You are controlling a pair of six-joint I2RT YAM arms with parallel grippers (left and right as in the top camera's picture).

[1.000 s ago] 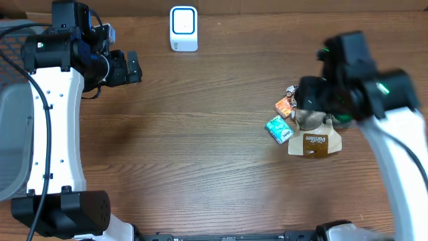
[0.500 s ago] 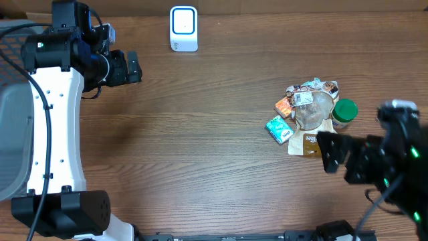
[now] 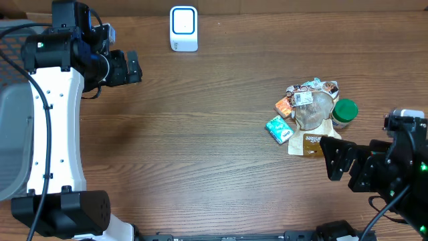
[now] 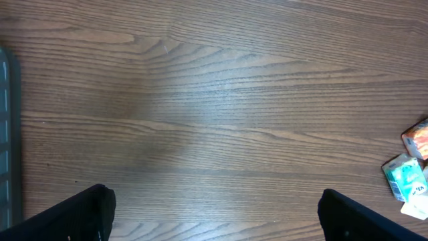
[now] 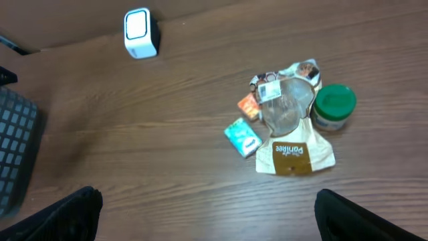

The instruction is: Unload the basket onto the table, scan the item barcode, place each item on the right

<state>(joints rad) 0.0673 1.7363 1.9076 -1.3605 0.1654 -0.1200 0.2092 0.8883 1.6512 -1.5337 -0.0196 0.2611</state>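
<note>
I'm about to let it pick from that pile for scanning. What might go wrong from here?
1. The teal box, orange packet, clear-windowed pouch with a brown label and green-lidded jar lie bunched, some overlapping, so the open right hand may catch two or scatter them.
2. The scanner stands at the table's far edge, a long carry; a flat packet could slip or arrive barcode-down.

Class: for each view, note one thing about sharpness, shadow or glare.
Overhead: even light, crisp wood grain, soft arm shadow on the table. Left wrist: sharp grain, left gripper dark and blurred at the corners. Right wrist: softer overall, brown pouch print fuzzy.
</note>
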